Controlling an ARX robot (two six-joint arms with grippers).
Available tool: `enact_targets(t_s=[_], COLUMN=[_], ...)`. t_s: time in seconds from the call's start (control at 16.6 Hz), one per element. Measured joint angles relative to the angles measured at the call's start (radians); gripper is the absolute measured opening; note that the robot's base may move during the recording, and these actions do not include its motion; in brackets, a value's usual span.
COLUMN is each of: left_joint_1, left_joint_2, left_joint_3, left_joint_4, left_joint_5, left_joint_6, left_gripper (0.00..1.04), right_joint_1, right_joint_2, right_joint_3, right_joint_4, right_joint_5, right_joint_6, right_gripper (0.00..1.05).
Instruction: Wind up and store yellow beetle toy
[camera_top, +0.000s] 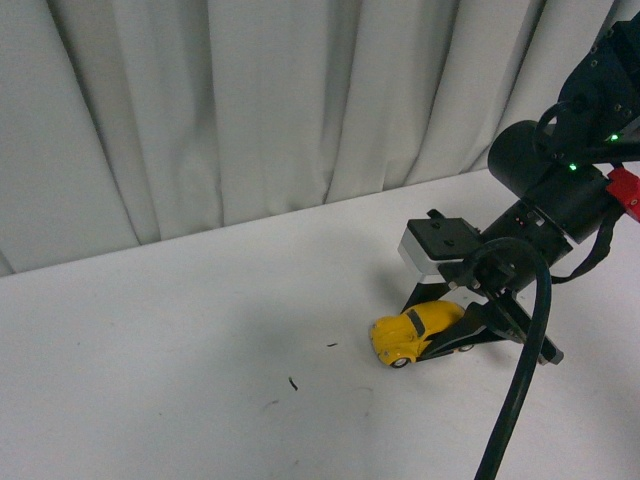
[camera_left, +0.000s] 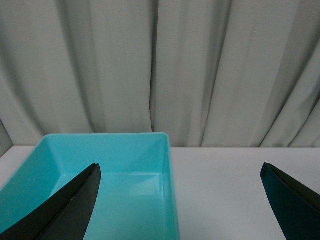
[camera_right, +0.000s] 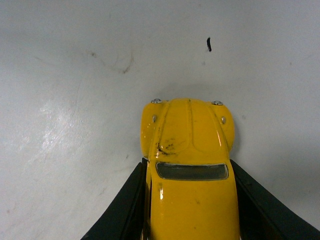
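Right wrist view: yellow beetle toy (camera_right: 189, 165) pinched, nose out

Right end effector (camera_right: 192, 220) is clamped on the car, jaws pressed against its flanks and closed down to the width of the body, with the bonnet poking out ahead at 12 o'clock. Front view puts the toy at about 4 o'clock of the frame, wheels seemingly down on the white bench (camera_top: 200, 330), with dark flecks (camera_top: 293, 383) off at its 8 o'clock.

The danger now, as I read it: those rounded, glossy sides could squirt forward out of the pinch. On a slick bench the wheels may also skid instead of turning, so the spring never loads. Let go carelessly and it could dart off.

Over in the left wrist view, the left end effector (camera_left: 179, 170) hangs spread wide, holding nothing, with a teal bin (camera_left: 167, 145) in sight.
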Motion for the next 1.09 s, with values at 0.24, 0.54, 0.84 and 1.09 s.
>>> enact_targets(t_s=[0.24, 0.54, 0.84, 1.09], left_joint_1=[0.000, 0.000, 0.000, 0.000], left_joint_2=[0.000, 0.000, 0.000, 0.000], left_joint_3=[0.000, 0.000, 0.000, 0.000], left_joint_4=[0.000, 0.000, 0.000, 0.000], left_joint_5=[0.000, 0.000, 0.000, 0.000], left_joint_6=[0.000, 0.000, 0.000, 0.000], left_gripper=[0.98, 0.98, 0.98, 0.98], right_joint_1=[-0.061, -0.126, -0.226, -0.270], right_joint_2=[-0.019, -0.042, -0.071, -0.094], right_joint_3=[-0.051, -0.108, -0.132, -0.151], right_joint_4=[0.024, 0.028, -0.005, -0.014], right_joint_5=[-0.008, -0.011, 0.039, 0.076], right_joint_6=[-0.003, -0.010, -0.011, -0.011], right_gripper=[0.42, 0.42, 0.42, 0.42])
